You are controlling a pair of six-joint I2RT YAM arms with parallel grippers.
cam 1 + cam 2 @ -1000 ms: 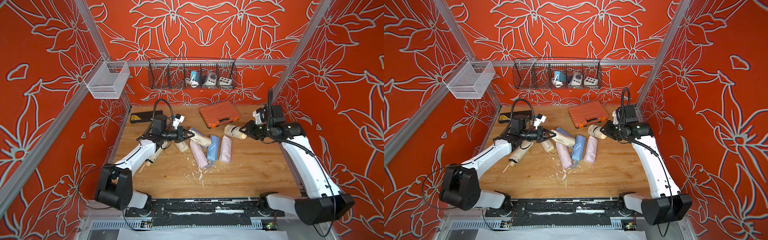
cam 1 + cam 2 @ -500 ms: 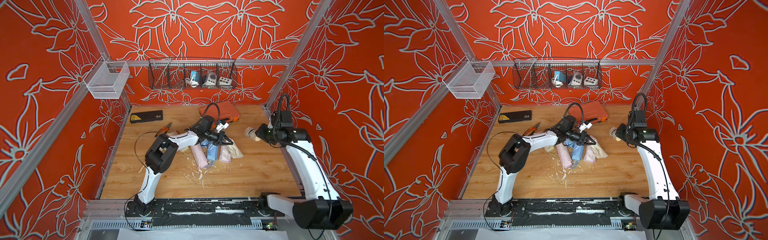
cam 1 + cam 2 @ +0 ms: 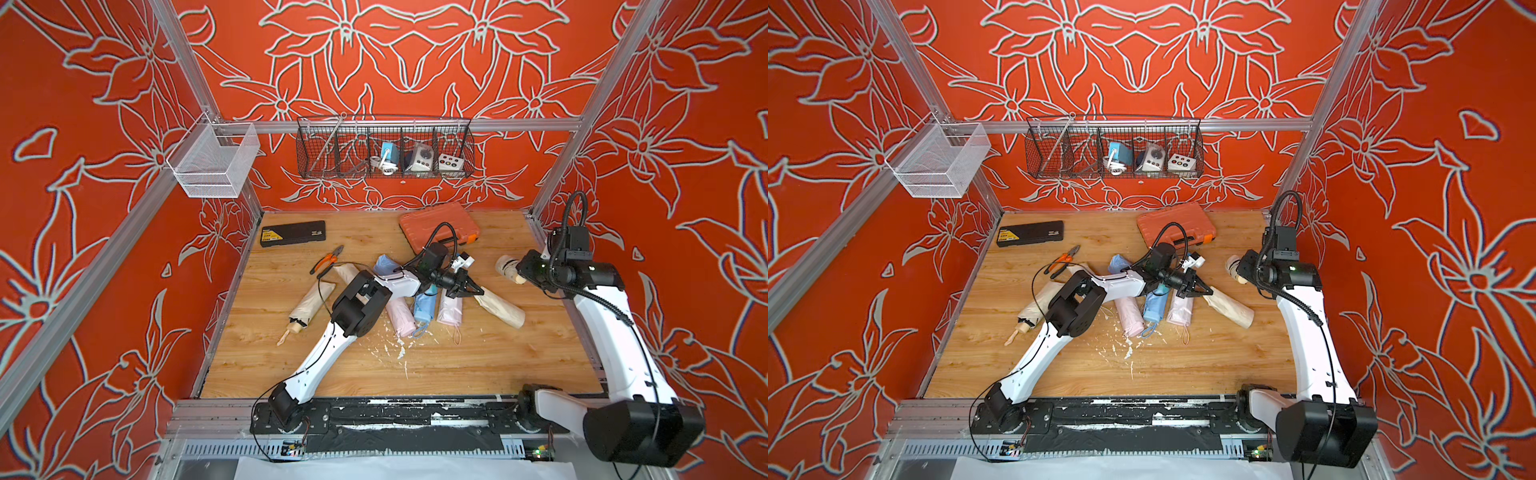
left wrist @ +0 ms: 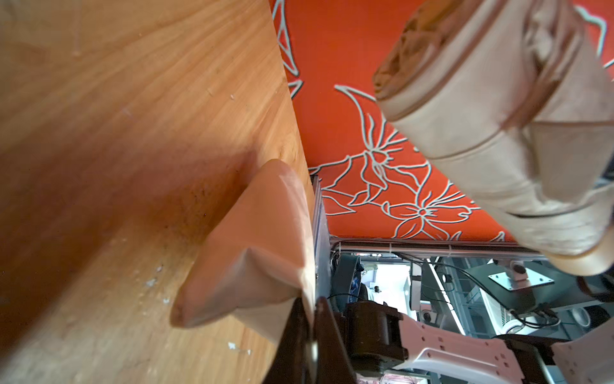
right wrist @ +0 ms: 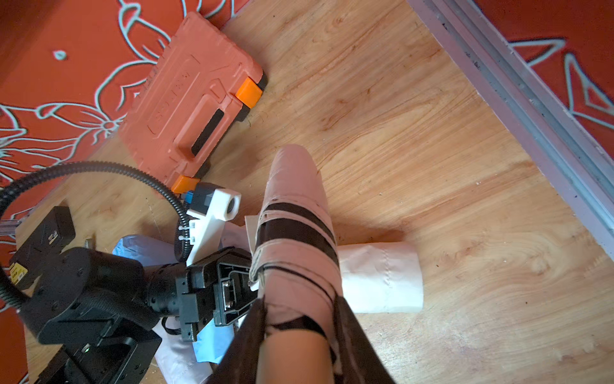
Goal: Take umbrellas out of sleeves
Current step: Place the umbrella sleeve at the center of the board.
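At the left, the bare cream umbrella (image 3: 309, 305) lies on the table (image 3: 478, 365), and its far end goes under the left arm (image 3: 361, 303). In the middle pile, the pink umbrella (image 3: 401, 318), the blue umbrella (image 3: 424, 309) and the pale pink umbrella (image 3: 451, 309) have their far ends covered by the same arm. In the right wrist view the fingertips of the left hand (image 3: 478, 288) are hidden behind the held cream umbrella (image 5: 295, 212).

The bare cream umbrella runs from near-left, where its wooden handle is, to far-right. The three in the pile lie side by side, near to far. The left hand is clenched on the far-left end of the cream sleeve (image 3: 500, 307). This sleeve lies flat on the table just right of the pile and runs to near-right. The right hand (image 3: 521, 272) grasps the held cream umbrella at its handle end, above the table at the far right. Its tip points left, apart from the sleeve.

One second ago the left arm was over the left part of the table and covered the bare cream umbrella, and both hands were nearer the middle. Since half a second ago, the left hand has moved the sleeve right and nearer, and the left arm has uncovered most of the bare cream umbrella.
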